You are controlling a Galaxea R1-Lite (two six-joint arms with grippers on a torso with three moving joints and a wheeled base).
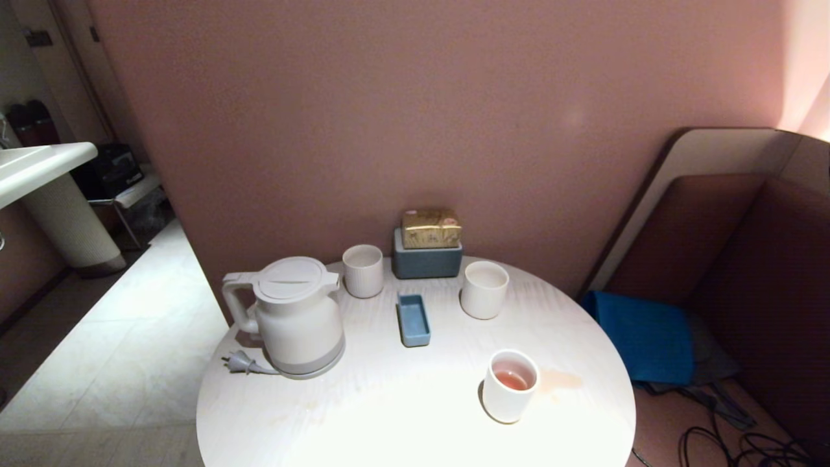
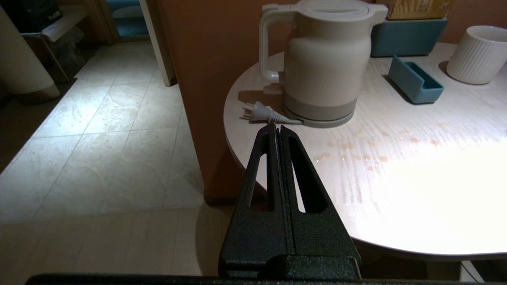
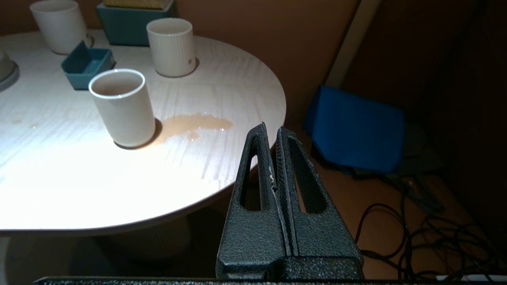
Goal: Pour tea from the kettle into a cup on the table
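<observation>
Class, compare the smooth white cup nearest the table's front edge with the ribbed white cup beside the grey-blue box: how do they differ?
The smooth cup has plain sides; the ribbed cup has fine vertical grooves. The smooth cup holds reddish tea; the ribbed cup shows none. Tea is spilled beside the smooth cup only. Both stand upright and are white.

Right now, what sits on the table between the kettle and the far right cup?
In the head view, a small blue tray lies between the kettle and that cup; the table there is otherwise bare.
</observation>
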